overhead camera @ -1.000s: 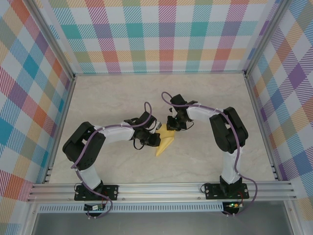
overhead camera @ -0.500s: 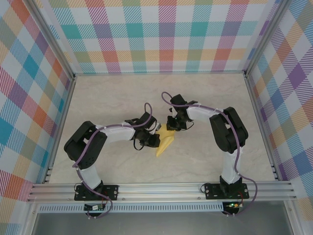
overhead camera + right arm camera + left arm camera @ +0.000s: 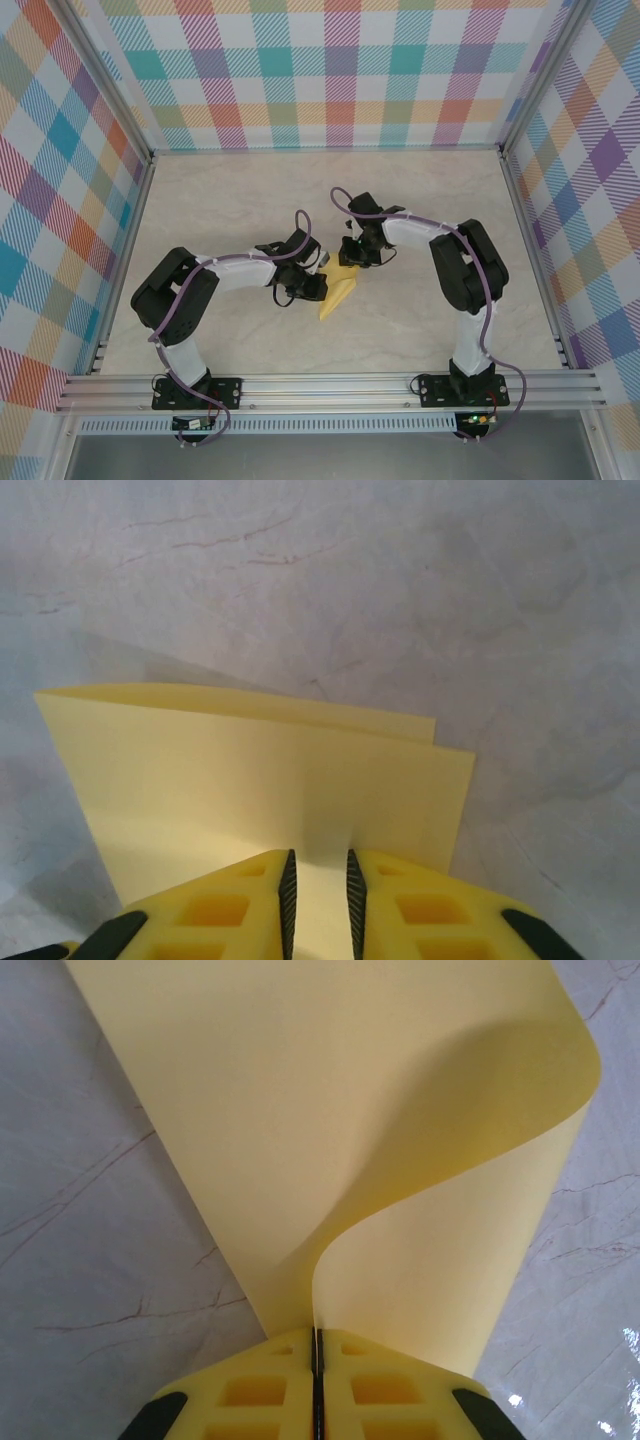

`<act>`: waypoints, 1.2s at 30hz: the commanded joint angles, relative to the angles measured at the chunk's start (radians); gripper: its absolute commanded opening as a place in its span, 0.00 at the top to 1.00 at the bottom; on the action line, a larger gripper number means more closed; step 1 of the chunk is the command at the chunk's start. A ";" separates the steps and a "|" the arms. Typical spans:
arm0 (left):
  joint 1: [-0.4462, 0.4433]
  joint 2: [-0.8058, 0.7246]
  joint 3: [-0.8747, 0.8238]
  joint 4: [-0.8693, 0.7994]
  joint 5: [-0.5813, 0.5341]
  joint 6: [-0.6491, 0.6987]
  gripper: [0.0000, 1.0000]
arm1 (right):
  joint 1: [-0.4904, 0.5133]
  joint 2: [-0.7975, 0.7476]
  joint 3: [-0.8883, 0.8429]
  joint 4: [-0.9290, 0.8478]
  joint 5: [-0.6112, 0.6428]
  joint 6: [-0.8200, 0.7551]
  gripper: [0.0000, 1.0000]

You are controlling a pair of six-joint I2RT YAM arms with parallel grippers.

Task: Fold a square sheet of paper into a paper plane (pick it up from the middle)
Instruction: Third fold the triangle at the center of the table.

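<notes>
square sheet of paper (image 3: 337,291): yellow, mid-table between the two grippers, doubled over into a narrow wedge whose tip points to the near side.
table (image 3: 230,200): pale marble-look top; the paper's near part seems to rest on it.
left gripper (image 3: 317,1365): jaws pressed together on the paper's left edge. From there the sheet bows up in a loose curl and is not creased flat.
right gripper (image 3: 317,880): at the paper's far end, jaws a little apart with the doubled edge lying beyond the fingertips. Don't count on it as a grip.
layers: in the right wrist view the two edges sit slightly offset, not flush.
handling: very light and limp, springy where uncreased. It will likely slide on the smooth top, and crumple or tear if you pull both ends.
where to hold: pinch close to an edge or on the fold line, both layers together. Keep your pull gentle and press the curl down before you crease.
</notes>
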 commanded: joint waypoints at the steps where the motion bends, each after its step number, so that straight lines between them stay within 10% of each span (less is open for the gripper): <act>1: 0.007 0.014 -0.001 -0.015 0.018 0.008 0.92 | -0.012 -0.120 -0.032 -0.017 -0.007 0.034 0.73; 13: 0.007 0.016 0.004 0.020 0.033 -0.008 0.92 | 0.038 -0.399 -0.468 0.417 -0.225 0.385 0.89; 24: 0.007 0.022 0.001 0.007 0.034 -0.001 0.91 | 0.261 -0.351 -0.544 0.588 -0.164 0.542 0.94; 36: 0.008 0.022 -0.004 0.010 0.041 -0.001 0.91 | 0.281 -0.369 -0.622 0.638 -0.123 0.592 0.93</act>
